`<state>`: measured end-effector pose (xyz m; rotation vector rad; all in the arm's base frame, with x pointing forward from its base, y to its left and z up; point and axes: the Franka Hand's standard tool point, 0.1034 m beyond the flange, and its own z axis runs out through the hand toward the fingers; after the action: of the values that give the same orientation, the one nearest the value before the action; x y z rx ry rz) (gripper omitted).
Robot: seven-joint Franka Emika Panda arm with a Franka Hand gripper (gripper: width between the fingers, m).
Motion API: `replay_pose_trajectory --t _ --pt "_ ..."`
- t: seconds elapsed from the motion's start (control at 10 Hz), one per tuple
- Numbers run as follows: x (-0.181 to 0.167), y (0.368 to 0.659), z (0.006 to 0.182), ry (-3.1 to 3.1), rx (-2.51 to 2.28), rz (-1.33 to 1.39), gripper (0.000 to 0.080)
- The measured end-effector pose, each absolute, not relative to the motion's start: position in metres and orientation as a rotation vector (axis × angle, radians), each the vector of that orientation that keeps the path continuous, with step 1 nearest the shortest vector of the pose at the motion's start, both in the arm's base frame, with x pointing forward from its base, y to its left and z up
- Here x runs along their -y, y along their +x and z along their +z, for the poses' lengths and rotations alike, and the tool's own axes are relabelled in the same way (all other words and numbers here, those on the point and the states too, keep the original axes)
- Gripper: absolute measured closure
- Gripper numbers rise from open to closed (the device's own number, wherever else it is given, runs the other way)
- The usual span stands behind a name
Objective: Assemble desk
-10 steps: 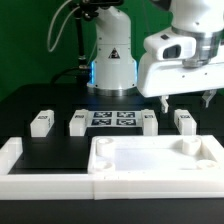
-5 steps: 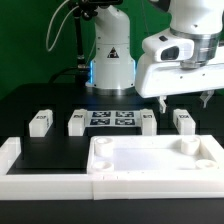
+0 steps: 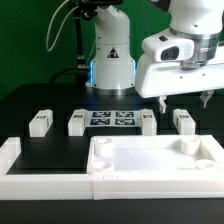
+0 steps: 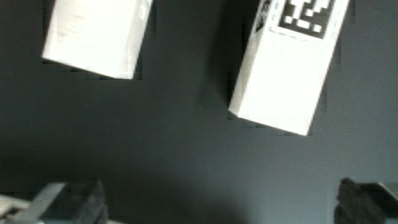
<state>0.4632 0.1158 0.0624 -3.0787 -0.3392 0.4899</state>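
The desk panel, wide, white and rimmed with round corner sockets, lies at the front of the black table. Four white leg blocks lie in a row behind it: two at the exterior view's left and two at its right. My gripper hangs open and empty above the two right blocks, touching neither. In the wrist view, two leg blocks lie on the black table beyond my open gripper; one shows a tag.
The marker board lies between the inner leg blocks. The robot base stands behind it. A long white bar edges the table's front, with an arm running back at the exterior view's left.
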Motion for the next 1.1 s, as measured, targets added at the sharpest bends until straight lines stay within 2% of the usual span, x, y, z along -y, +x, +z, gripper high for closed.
replay_pose_trajectory --t 0.1,0.3,0.5,0.8,1.1 --pt "-0.122 0.48 0.066 -3.071 0.307 0.517 0.0151" --pt "-0.126 0.486 0.068 -3.057 0.259 0.559 0.0151" --pt "-0.132 0.485 0.072 -2.998 0.191 0.867 0.0151" --pt "-0.138 0.488 0.067 -2.871 0.134 1.182 0.0151" --pt "-0.138 0.491 0.063 -2.862 0.135 1.2 0.0151"
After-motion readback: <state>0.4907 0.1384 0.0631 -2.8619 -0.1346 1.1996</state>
